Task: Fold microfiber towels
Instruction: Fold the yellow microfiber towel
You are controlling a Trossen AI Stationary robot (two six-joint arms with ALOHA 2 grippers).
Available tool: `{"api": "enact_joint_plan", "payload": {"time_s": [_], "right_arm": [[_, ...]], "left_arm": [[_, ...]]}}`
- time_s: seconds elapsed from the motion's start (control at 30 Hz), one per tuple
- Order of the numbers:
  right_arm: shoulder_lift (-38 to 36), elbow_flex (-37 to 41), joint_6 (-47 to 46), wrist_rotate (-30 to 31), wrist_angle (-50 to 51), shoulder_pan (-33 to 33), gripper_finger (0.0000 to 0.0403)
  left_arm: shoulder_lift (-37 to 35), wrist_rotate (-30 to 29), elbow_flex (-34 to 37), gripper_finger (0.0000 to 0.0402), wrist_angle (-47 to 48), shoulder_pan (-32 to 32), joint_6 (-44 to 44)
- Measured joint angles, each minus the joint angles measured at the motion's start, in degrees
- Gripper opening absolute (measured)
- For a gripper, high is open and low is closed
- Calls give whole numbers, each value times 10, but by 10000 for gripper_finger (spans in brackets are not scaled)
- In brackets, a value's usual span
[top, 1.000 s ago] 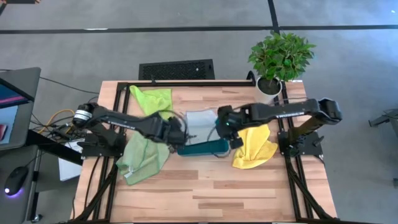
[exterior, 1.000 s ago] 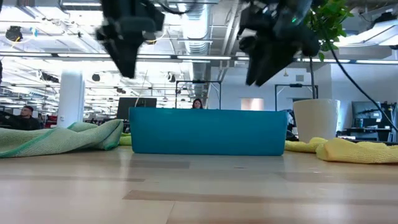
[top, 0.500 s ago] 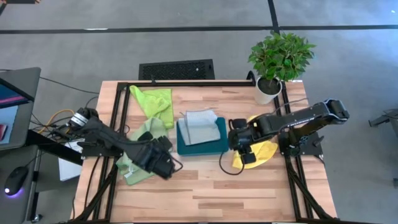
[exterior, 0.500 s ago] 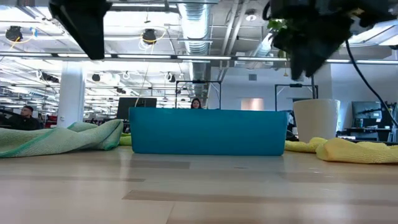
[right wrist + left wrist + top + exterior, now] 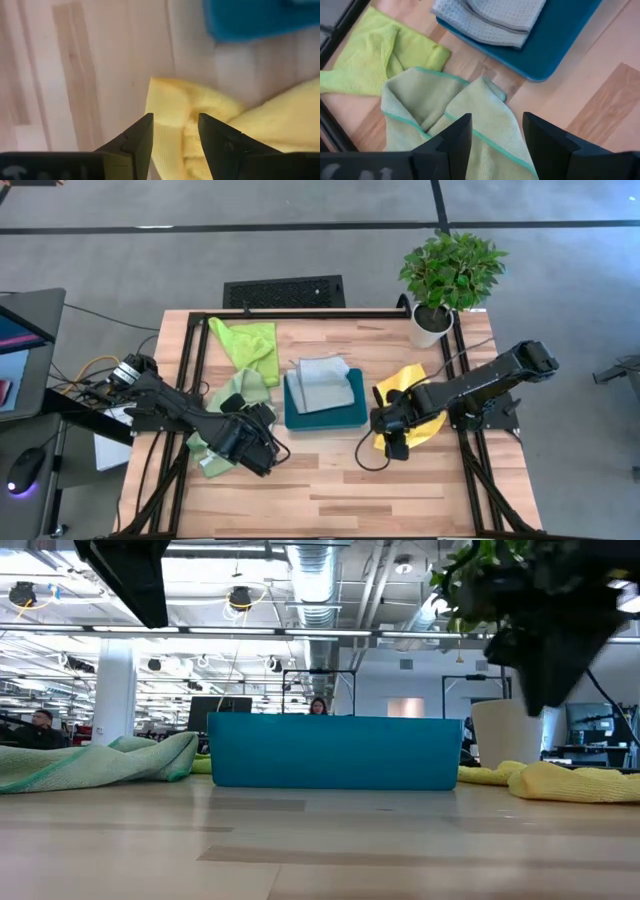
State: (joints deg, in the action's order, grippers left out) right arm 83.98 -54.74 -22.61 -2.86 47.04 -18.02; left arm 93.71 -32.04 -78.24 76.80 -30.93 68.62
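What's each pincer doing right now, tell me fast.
Left pincer: open, holding nothing, above the sage green towel.
Right pincer: open, holding nothing, above the yellow towel.

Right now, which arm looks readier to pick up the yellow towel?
The right arm: its fingers stand open directly over the yellow towel. The left fingers hover over the sage green towel.
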Motion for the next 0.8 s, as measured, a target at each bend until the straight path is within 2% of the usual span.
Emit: {"api": "enact_joint_plan", "payload": {"time_s": [0.17, 0.37, 0.63, 0.8], "right_arm": [[44, 2, -13, -3, 0, -24, 179], [86, 2, 13, 2, -20, -28, 179], [101, 2, 36, 51, -17, -24, 179], [99, 2, 46, 60, -19, -24, 179]], "left_arm": [[0, -3, 7, 168, -24, -7, 10], [1, 17, 17, 168, -43, -16, 26], [1, 28, 17, 168, -49, -18, 28], [1, 28, 17, 168, -68, -18, 25]]}}
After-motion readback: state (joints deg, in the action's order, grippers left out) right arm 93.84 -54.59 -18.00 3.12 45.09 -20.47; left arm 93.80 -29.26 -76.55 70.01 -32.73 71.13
